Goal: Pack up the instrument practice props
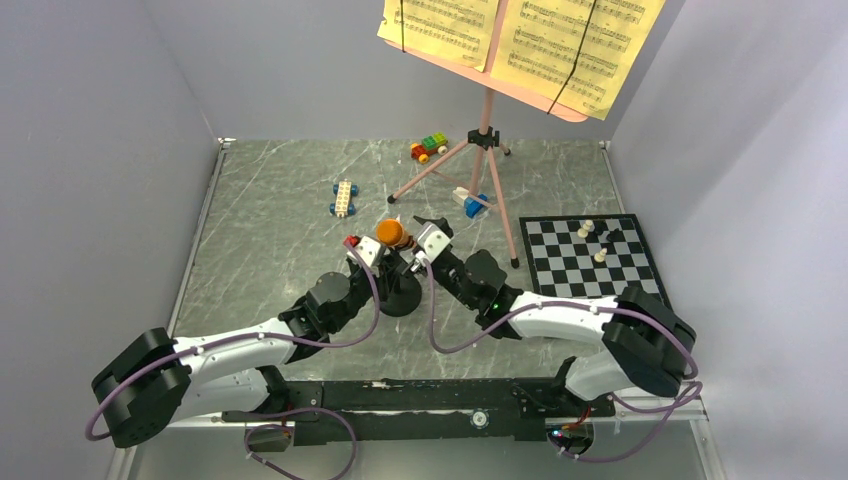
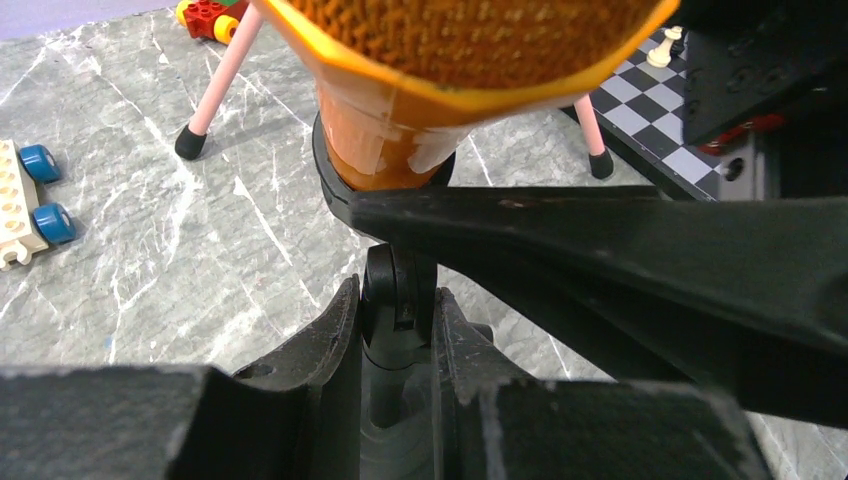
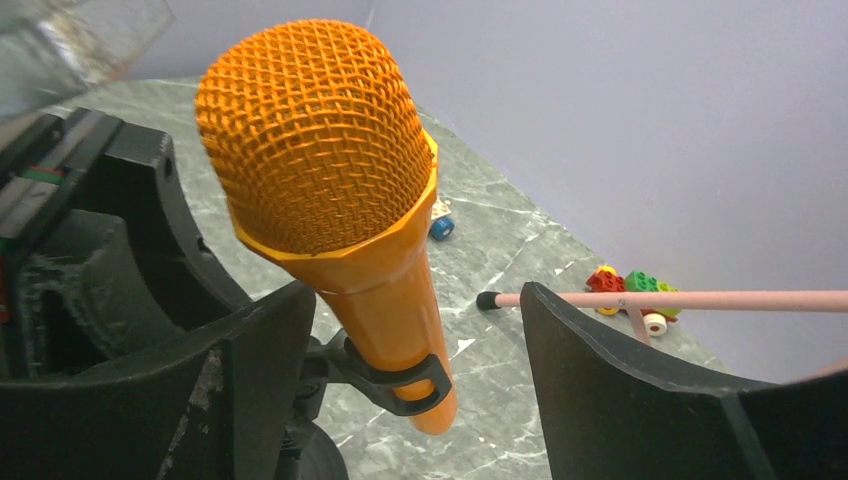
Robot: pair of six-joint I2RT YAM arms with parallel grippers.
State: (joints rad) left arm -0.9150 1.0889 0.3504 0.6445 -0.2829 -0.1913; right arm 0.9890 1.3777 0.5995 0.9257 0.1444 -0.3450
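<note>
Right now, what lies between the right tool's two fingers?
The orange microphone, seated in its black clip, stands between the right tool's open fingers. The right wrist view shows it, with bare table visible on its right.

Grey marble tbl (image 1: 270, 250), lilac walls (image 1: 100, 150)

One orange microphone (image 1: 391, 232), one mic stand (image 1: 400, 297), one music stand (image 1: 487, 120), two yellow pages (image 1: 445, 25), three block cars (image 1: 343, 198), one chessboard (image 1: 560, 265).

Your arms (image 1: 240, 352) are white, black-jointed, with purple cables (image 1: 376, 300). Left tool (image 2: 395, 300) and right tool (image 3: 410, 322) are matte black.
</note>
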